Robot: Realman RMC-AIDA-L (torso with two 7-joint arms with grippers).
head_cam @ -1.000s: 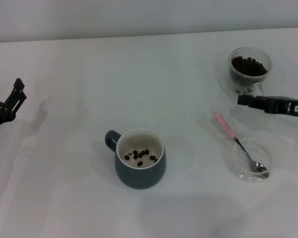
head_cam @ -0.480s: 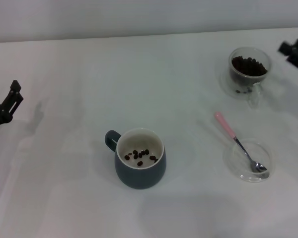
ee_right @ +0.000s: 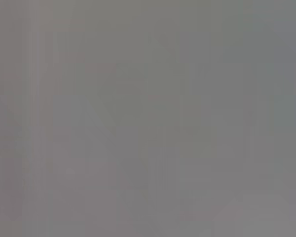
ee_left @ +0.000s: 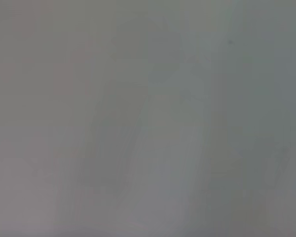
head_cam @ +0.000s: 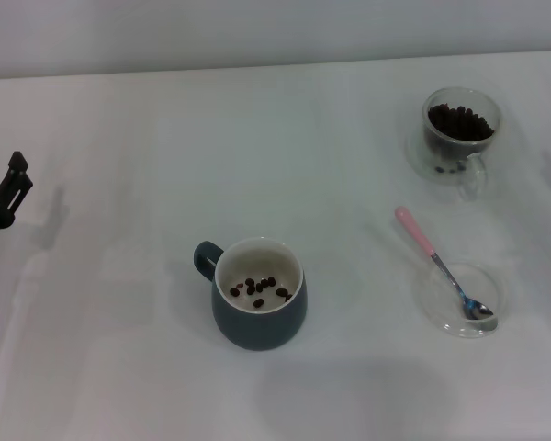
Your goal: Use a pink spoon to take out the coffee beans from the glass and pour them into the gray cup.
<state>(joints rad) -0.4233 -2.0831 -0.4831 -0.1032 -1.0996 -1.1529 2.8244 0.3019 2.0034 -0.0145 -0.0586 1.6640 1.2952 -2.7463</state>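
White table: gray cup with few coffee beans centre; glass at 2 o'clock; pink spoon resting in clear dish at 4; left gripper at 9, fingers unclear.

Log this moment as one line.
pink-handled metal spoon: bowl in clear glass dish | dark blue-gray mug: few beans | clear glass mug: beans | left end effector: table's left edge

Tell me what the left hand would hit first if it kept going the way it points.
Probably nothing: the left hand at the table's left edge points up and rightward over bare surface; depth is unclear.
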